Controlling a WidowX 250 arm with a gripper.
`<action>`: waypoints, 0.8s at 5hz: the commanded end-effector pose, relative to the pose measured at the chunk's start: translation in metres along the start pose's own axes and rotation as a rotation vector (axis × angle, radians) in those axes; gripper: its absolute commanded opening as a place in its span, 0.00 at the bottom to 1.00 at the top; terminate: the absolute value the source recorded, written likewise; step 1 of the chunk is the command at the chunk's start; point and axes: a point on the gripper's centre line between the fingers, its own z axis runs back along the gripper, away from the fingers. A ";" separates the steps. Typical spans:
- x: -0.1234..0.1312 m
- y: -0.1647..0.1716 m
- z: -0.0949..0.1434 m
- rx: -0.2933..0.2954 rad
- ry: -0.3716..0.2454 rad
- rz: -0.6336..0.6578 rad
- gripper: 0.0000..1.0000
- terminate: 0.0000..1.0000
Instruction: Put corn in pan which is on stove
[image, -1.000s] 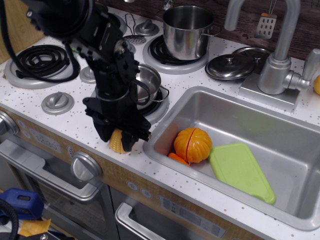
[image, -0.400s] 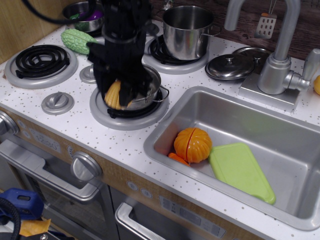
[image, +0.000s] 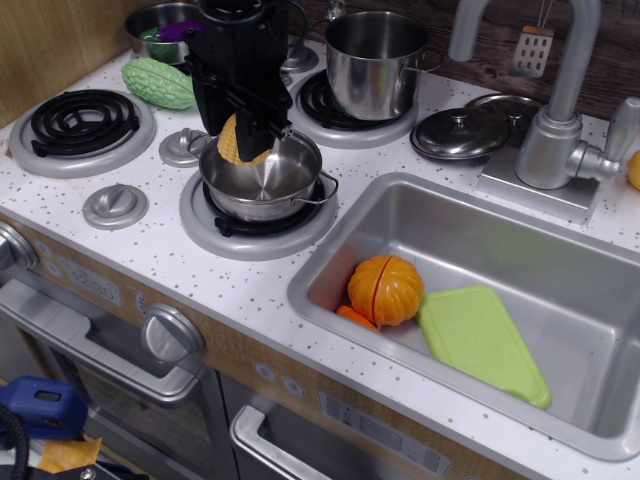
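Observation:
The yellow ribbed corn (image: 240, 142) is held in my black gripper (image: 243, 135), which is shut on it. It hangs just above the far left rim of the pan (image: 266, 183), a small shallow shiny steel pot with wire loop handles. The pan sits on the front right burner of the white speckled stove (image: 150, 235). The pan's bowl looks empty, showing only reflections. My arm comes down from the top of the frame and hides the back of the pan.
A taller steel pot (image: 376, 62) stands on the back burner. A bumpy green gourd (image: 158, 83) lies at the left. A steel lid (image: 461, 132) lies by the faucet (image: 550, 110). The sink (image: 560, 395) holds an orange pumpkin (image: 385, 289) and a green board (image: 483, 344).
My gripper lifted the corn from the counter's front edge, carried it back and up, and now holds it over the pan's far left rim.

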 end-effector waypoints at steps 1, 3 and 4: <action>0.005 0.021 -0.008 -0.008 -0.083 -0.036 1.00 0.00; 0.004 0.024 -0.016 -0.042 -0.104 -0.043 1.00 0.00; 0.004 0.024 -0.016 -0.042 -0.104 -0.043 1.00 0.00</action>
